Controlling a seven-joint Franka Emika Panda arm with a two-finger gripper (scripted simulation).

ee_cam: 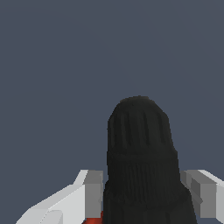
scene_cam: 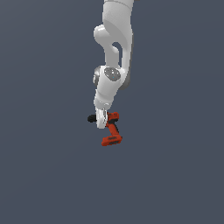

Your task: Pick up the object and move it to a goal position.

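Note:
The object is a small red-orange toy drill (scene_cam: pixel 112 130) with a flat red base at its lower end and a black nose (scene_cam: pixel 92 118) pointing to the exterior view's left. My gripper (scene_cam: pixel 102 121) reaches down from the white arm and is shut on the drill's upper body. In the wrist view the black ribbed nose (ee_cam: pixel 140 162) fills the middle, with a white-grey finger (ee_cam: pixel 89 192) on one side and another finger (ee_cam: pixel 201 192) on the other, both pressed against it. A bit of red body (ee_cam: pixel 94 218) shows beside the nose.
A plain dark grey-blue surface (scene_cam: pixel 43 175) fills the background of both views. The white arm (scene_cam: pixel 114 52) comes down from the top of the exterior view. No goal marker shows.

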